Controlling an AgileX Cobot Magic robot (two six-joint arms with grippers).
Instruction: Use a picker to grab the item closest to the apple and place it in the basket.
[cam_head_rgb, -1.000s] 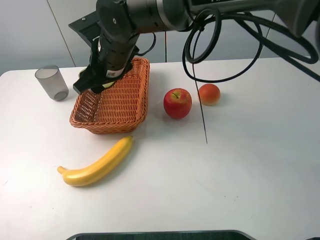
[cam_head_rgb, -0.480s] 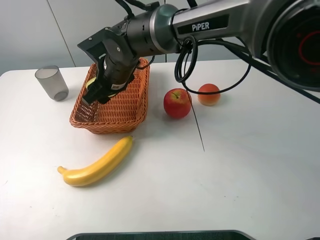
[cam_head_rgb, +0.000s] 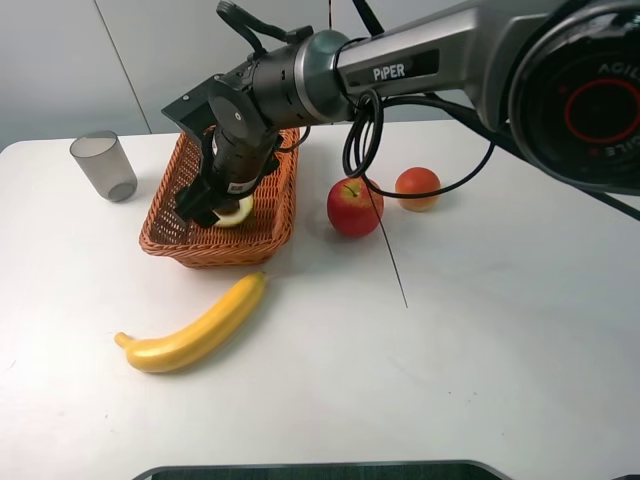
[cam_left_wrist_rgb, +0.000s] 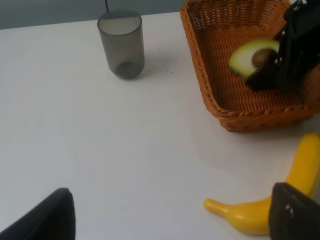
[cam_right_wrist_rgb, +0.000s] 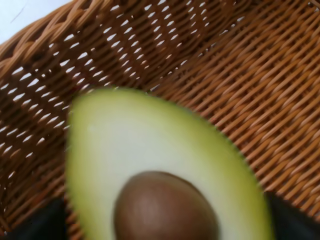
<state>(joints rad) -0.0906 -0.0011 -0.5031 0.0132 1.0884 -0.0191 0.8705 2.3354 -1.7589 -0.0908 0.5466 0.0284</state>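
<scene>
Inside the basket (cam_head_rgb: 215, 250), the right gripper (cam_head_rgb: 212, 212) pinches the avocado half (cam_head_rgb: 238, 211) — left gripper (cam_left_wrist_rgb: 172, 215) spread wide.

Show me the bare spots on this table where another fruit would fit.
Widest bare tabletop: right of the banana, in front of the apple and orange fruit. Smaller patch: between the cup and the banana, left of the basket. Crowded: inside the basket, where the right claw grips the avocado.
</scene>
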